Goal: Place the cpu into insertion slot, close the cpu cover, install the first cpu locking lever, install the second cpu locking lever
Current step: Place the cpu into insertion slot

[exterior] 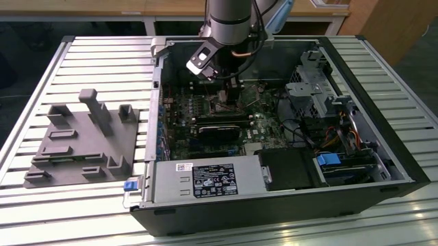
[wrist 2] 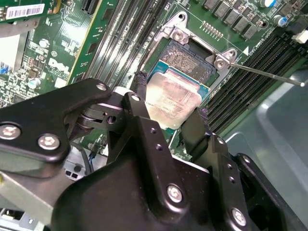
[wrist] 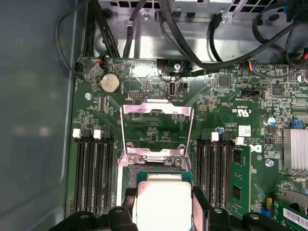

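Cpu (wrist 2: pixel 173 96) in gripper (wrist 2: pixel 168 109), over the open insertion slot (wrist 2: pixel 188 60)

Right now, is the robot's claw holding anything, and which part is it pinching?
Yes. The gripper holds the cpu, pinched by two opposite side edges.

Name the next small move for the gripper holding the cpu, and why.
Probably a short, slow descent with the grip shut. In the second wrist view the gripper clamps the cpu by two edges over the insertion slot, partly bare past the chip, so it looks unseated. In the first wrist view the cpu cover stands flipped open, out of the way.
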`<control>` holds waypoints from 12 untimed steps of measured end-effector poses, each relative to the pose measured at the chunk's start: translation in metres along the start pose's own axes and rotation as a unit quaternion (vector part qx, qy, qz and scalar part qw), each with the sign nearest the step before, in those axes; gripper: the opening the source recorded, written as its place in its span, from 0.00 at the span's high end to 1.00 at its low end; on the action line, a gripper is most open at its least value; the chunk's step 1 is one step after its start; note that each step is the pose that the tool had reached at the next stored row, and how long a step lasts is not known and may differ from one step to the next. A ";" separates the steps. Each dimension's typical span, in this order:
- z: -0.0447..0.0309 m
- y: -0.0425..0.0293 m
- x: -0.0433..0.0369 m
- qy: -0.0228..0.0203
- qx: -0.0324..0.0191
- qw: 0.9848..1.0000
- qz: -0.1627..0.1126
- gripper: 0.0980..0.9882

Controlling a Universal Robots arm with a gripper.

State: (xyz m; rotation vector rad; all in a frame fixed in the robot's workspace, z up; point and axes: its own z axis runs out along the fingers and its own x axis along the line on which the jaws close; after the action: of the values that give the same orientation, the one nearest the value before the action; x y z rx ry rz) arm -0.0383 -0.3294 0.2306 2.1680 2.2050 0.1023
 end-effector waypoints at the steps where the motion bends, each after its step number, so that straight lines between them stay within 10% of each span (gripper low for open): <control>1: 0.0010 -0.0003 0.0001 0.000 0.000 1.000 0.000 0.51; 12: 0.0124 -0.0020 0.0016 0.000 0.000 1.000 0.000 0.51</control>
State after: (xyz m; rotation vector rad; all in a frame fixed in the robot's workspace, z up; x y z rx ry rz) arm -0.0393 -0.3276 0.2181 2.1677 2.2048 0.1015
